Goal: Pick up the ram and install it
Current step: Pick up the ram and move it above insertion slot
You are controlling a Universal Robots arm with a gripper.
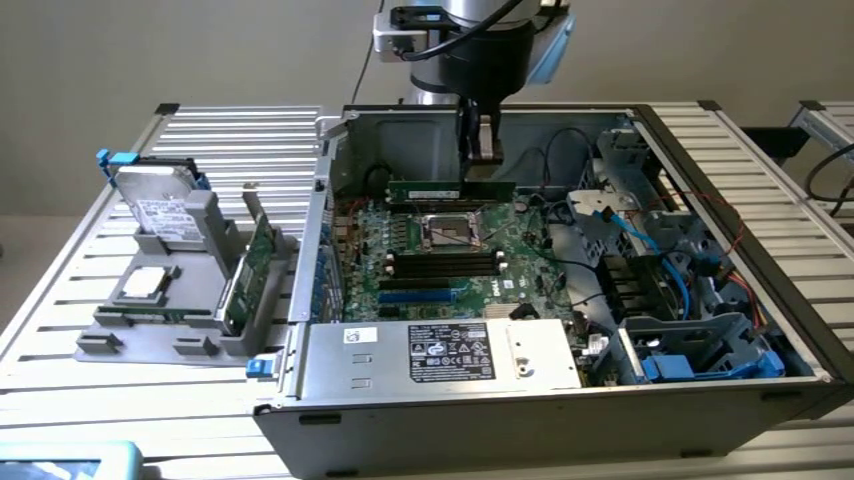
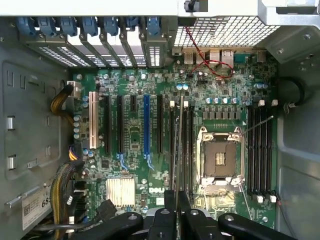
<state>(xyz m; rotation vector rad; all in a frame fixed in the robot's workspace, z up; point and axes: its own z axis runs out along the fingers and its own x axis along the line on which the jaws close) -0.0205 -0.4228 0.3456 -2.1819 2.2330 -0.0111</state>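
Observation:
The ram (image 1: 449, 190) is a long thin green stick hanging level over the far part of the motherboard (image 1: 441, 255) inside the open computer case (image 1: 534, 400). My gripper (image 1: 479, 160) comes down from above and is shut on the ram's top edge a little right of its middle. In the wrist view the ram (image 2: 177, 145) appears edge-on as a thin line running out from my gripper (image 2: 177, 196). It lies above the black memory slots (image 2: 186, 145) next to the CPU socket (image 2: 220, 157), not seated in any of them.
A grey holder (image 1: 160, 320) on the exterior view's left carries a hard drive (image 1: 167, 215), a wider green card (image 1: 254, 270) and a small chip. The power supply (image 1: 447, 355) sits at the case front. Blue cables and drive cages (image 1: 681, 300) crowd the case's right side.

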